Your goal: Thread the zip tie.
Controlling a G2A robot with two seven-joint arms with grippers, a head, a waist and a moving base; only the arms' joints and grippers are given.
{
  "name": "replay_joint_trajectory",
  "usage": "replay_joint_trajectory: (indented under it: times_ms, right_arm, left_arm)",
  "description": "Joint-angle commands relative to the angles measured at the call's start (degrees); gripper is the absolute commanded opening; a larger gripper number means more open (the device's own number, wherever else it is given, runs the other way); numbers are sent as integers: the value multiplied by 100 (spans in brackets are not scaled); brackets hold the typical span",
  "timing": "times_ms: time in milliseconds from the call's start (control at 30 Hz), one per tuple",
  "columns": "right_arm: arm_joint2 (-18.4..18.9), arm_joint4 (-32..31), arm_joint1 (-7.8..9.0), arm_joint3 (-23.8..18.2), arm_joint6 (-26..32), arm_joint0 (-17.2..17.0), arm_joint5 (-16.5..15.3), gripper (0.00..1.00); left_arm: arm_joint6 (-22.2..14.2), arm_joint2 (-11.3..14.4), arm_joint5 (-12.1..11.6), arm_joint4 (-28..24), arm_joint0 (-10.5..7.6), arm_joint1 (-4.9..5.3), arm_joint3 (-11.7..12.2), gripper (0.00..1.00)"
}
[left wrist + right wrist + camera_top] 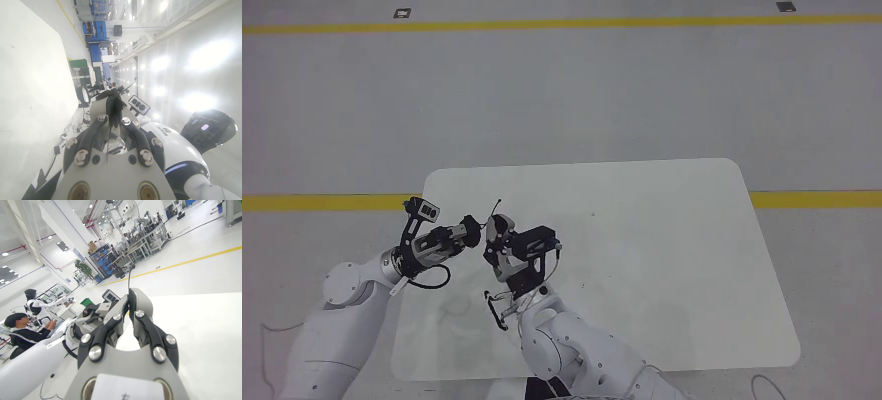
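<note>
Above the desk [662, 250], the right end effector [129, 302] pinches the zip tie [129, 281]; the left end effector [113, 106] pinches its other end. Threading seems underway, and next calls for the right end effector to let go of the zip tie.

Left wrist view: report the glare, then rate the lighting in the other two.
Left wrist view: ceiling lights bloom, the table washes out, the zip tie reads dark. Right wrist view: even light, straight lines bowed. Top view: flat, even light.

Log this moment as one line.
left tool: shut on zip tie | right tool: shut on zip tie, strap sticking out beyond it | both tools: close together over table, left side
</note>
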Motion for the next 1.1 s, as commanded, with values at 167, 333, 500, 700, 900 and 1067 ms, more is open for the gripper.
replay_joint_trajectory:
  times_ms: [167, 333, 500, 700, 900, 1067]
  right_arm:
    - [221, 200, 106, -147, -54, -202, -87, 100]
    - [403, 855, 213, -246, 203, -339, -539, 100]
    - [403, 855, 213, -246, 203, -339, -539, 100]
    - [432, 956, 215, -250, 250, -338, -610, 100]
    - [842, 2390, 243, -345, 723, -540, -1733, 100]
    - [1027, 3814, 243, -268, 1772, -526, -2476, 100]
  left_arm:
    - [0, 0, 0, 0, 0, 0, 0, 0]
    - [0, 0, 0, 0, 0, 0, 0, 0]
    - [142, -25, 220, -389, 58, -13, -125, 0]
    - [-295, -204, 717, -1304, 37, -9, 47, 0]
    - [-751, -246, 1217, -1900, -25, -17, 245, 0]
    - [-1010, -133, 1681, -2184, -70, -35, 331, 0]
